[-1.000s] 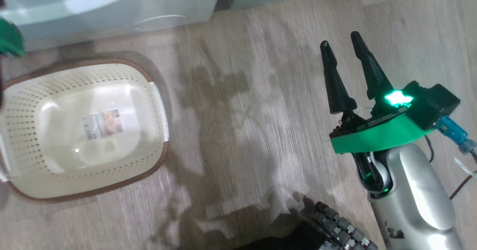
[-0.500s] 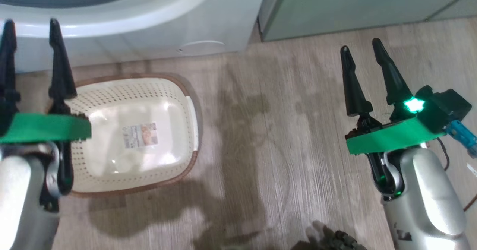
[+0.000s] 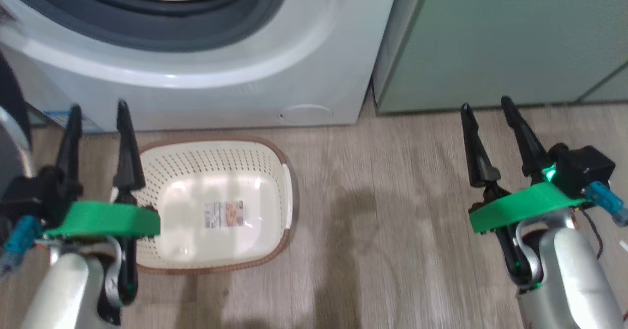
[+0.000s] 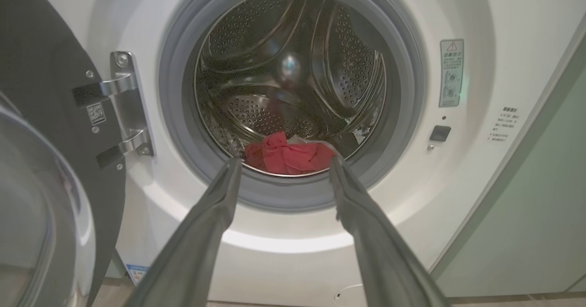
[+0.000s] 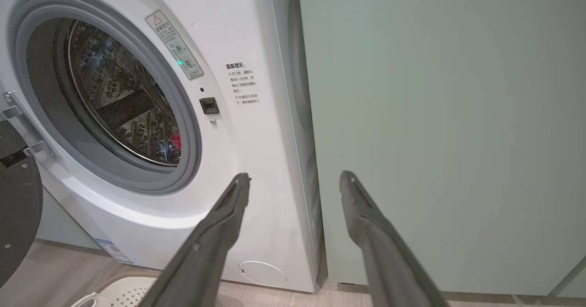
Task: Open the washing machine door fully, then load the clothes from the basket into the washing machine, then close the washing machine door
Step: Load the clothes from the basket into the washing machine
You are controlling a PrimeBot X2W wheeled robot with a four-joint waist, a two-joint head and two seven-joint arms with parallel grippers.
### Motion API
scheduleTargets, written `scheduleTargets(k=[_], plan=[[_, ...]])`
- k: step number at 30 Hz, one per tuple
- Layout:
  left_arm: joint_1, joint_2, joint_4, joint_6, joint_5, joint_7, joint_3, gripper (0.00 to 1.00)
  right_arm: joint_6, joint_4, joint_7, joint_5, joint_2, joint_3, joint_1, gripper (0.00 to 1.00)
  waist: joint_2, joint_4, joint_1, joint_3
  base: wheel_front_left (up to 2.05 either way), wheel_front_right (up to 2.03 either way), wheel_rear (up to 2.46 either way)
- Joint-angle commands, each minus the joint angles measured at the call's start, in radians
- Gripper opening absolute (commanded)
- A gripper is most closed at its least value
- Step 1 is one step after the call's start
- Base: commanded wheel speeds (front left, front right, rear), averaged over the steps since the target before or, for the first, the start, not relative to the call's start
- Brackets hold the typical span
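In the head view, the left gripper (image 3: 98,107) rises from the lower left of the frame on a pale silver forearm with a bright green plastic collar (image 3: 103,219) at the wrist. Its two long, tapered black fingers point up the frame, spread apart and holding nothing. The right gripper (image 3: 484,103) stands the same way at the lower right, its fingers likewise parted and empty. Both hang above a grey-brown wood-grain floor (image 3: 392,221).

Left of centre, just beside the left gripper, sits the cream-white perforated plastic laundry basket (image 3: 211,157), a rounded rectangle with a brown woven-look rim. It rests on the floor just in front of the machine. A small paper sticker (image 3: 224,214) shows on its glossy bottom.

Across the top of the frame stands the big white front-loading washing machine (image 3: 314,59), smooth and curved around its mouth. In the left wrist view, a grey rubber gasket (image 4: 284,190) rings a shiny steel drum (image 4: 293,64) dotted with holes. The bright red crumpled clothes (image 4: 293,158) lie at the drum's lower front, at the centre of the frame. At the left edge, the round washing machine door (image 4: 46,92), glossy black with bulging clear glass, is swung open on a metal hinge (image 4: 123,105).

In the right wrist view, a flat pale green cabinet (image 5: 435,115) stands right of the machine, and a round filter cap (image 5: 262,273) sits low on the machine's front.
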Motion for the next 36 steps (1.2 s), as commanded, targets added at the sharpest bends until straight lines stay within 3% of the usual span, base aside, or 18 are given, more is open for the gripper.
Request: scheduleTargets(k=[1, 17, 36], plan=[[0.005, 0.007, -0.006, -0.008, 0.008, -0.005, 0.047, 1.00, 0.000, -0.033, 0.011, -0.010, 0.001, 0.017, 0.011, 1.00, -0.0001, 0.025, 0.0001, -0.055, 0.00, 0.00, 0.00], [0.129, -0.024, 0.085, -0.068, 0.017, -0.005, 0.026, 1.00, 0.000, -0.060, 0.072, -0.024, 0.001, -0.001, 0.136, 1.00, -0.0001, 0.030, 0.0001, -0.200, 0.00, 0.00, 0.00], [0.145, 0.006, 0.081, -0.044, 0.076, 0.027, -0.026, 1.00, 0.000, -0.082, 0.092, -0.023, 0.001, -0.018, 0.179, 1.00, -0.0001, 0.020, 0.0001, -0.235, 0.00, 0.00, 0.00]])
